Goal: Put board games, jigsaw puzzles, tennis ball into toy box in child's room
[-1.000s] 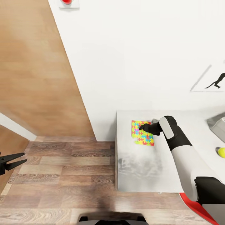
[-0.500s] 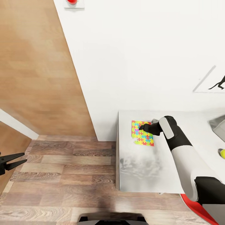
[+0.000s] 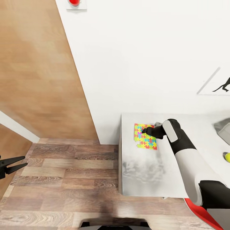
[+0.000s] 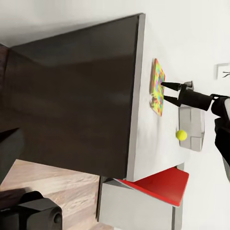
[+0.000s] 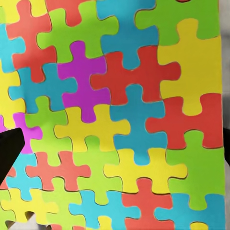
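A multicoloured jigsaw puzzle (image 3: pixel 145 137) is held above the left end of the light grey table (image 3: pixel 143 179). My right gripper (image 3: pixel 144 130) holds the jigsaw between its fingers. In the left wrist view its two fingers (image 4: pixel 168 85) are spread beside the jigsaw (image 4: pixel 158 86). Close up in the right wrist view, the jigsaw (image 5: pixel 124 96) has a black fingertip (image 5: pixel 8 149) at each side. The toy box (image 3: pixel 224 127) and the tennis ball (image 3: pixel 227 157) sit at the table's right. My left gripper (image 3: pixel 13 164) hangs open over the floor, far left.
A white wall rises behind the table, bearing a black silhouette picture (image 3: pixel 220 86) and a red button plate (image 3: pixel 75 3). A wooden panel (image 3: pixel 38 80) stands to the left over plank flooring (image 3: pixel 64 179). A red object (image 3: pixel 199 209) sticks out below the table's front right.
The head camera has shifted slightly, so the whole picture slid a little. The right gripper keeps hold of the jigsaw and the left gripper holds still.
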### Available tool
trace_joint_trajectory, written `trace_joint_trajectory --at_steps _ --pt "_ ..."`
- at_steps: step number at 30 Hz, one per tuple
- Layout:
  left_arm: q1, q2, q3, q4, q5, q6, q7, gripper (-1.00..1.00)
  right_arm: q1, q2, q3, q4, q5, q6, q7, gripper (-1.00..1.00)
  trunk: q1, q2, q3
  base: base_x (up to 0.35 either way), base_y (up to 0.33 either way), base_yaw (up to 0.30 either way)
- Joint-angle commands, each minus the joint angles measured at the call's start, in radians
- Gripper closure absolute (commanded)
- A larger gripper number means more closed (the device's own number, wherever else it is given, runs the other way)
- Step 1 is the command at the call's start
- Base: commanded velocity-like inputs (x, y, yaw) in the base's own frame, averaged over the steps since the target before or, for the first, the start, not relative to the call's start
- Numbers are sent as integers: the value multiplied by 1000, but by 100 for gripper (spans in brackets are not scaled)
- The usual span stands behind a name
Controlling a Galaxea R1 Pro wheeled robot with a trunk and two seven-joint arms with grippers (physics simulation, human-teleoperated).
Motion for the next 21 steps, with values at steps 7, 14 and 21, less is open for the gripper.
trace_joint_trajectory --at_steps 7,14,21 --pt "-1 1 0 0 1 4 -2 -100 0 0 1 9 -10 4 -9 -100 1 -1 5 0 0 0" --pt "-1 1 0 0 0 4 -2 -100 0 -1 1 9 -10 4 -9 -100 1 -1 11 0 41 0" --pt "-1 1 0 0 1 4 -2 -100 0 -1 1 9 -10 4 -9 -100 1 -1 14 0 51 134"
